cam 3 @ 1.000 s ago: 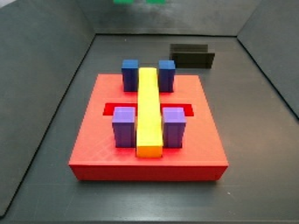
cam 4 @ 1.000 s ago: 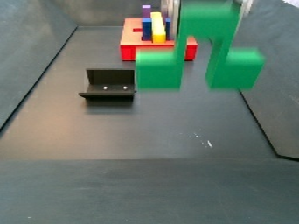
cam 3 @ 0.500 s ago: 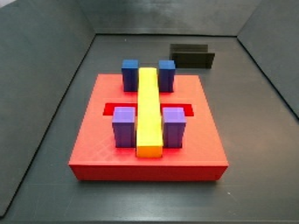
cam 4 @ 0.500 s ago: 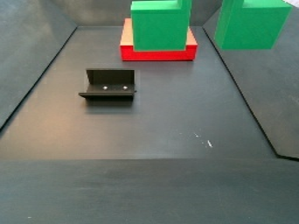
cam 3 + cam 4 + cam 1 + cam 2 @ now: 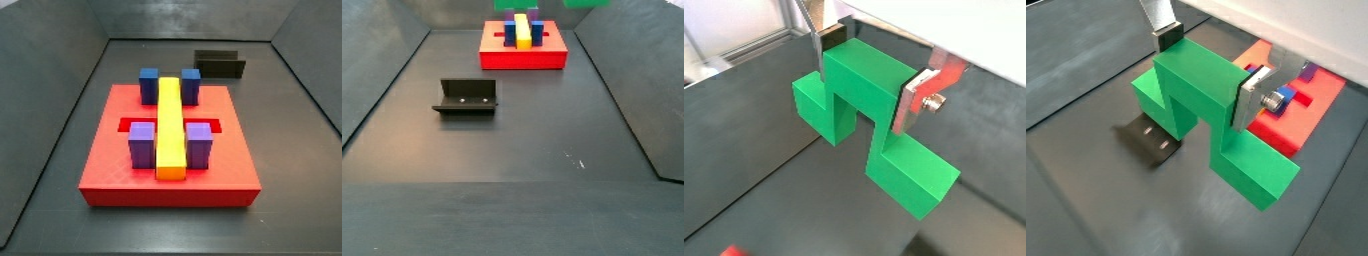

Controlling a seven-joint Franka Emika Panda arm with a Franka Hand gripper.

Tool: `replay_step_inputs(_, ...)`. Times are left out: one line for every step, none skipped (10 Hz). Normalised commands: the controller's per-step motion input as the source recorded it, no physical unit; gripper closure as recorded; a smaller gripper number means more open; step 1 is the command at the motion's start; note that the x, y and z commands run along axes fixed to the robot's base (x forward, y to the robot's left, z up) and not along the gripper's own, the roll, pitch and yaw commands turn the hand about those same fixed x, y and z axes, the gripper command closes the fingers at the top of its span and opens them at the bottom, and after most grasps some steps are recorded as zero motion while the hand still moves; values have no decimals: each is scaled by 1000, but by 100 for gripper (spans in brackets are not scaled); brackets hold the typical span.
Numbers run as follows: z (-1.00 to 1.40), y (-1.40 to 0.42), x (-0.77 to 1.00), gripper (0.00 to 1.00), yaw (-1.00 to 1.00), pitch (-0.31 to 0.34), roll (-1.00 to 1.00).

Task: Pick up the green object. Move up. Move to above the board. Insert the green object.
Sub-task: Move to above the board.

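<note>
The hand (image 5: 1203, 70) sat clamped on the raised centre arch of the green object (image 5: 1207, 115), one silver finger (image 5: 814, 60) flat on one face and the other finger (image 5: 913, 100) on the opposite face, its two lower cubes hanging beneath; both wrist views showed the piece lifted clear of the dark floor (image 5: 516, 130). In a side view only a green sliver (image 5: 583, 3) showed at the top edge, so the piece looked high. From left to right in that view stood the fixture (image 5: 466, 98), then the board (image 5: 523, 55) with its yellow bar (image 5: 521, 28) well beyond. The step in hand seemed to be the carry to above the board: it would go best kept level, high enough to clear the blue blocks (image 5: 168, 85) and purple blocks (image 5: 170, 143), and squared to the recessed slot (image 5: 134, 126) before any descent. No brand, label or writing could be read anywhere.
</note>
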Motion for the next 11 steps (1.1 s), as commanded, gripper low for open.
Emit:
replay_step_inputs(129, -1400, 52, 100, 6, 23, -26)
replay_step_inputs(137, -1400, 52, 100, 5, 16, 1)
replay_step_inputs(141, -1400, 54, 100, 10, 22, 5)
replay_step_inputs(154, -1400, 61, 100, 7, 45, -18)
replay_step_inputs(158, -1400, 68, 100, 7, 65, -5)
replay_step_inputs(163, -1400, 98, 100, 7, 98, 4)
replay_step_inputs(167, -1400, 125, 100, 8, 119, -6)
replay_step_inputs(106, -779, 122, 100, 2, 155, 11)
replay_step_inputs(83, -555, 115, 100, 9, 156, 16)
replay_step_inputs(56, -334, 94, 100, 9, 136, 22)
replay_step_inputs(41, -185, 62, 100, 11, 100, 35)
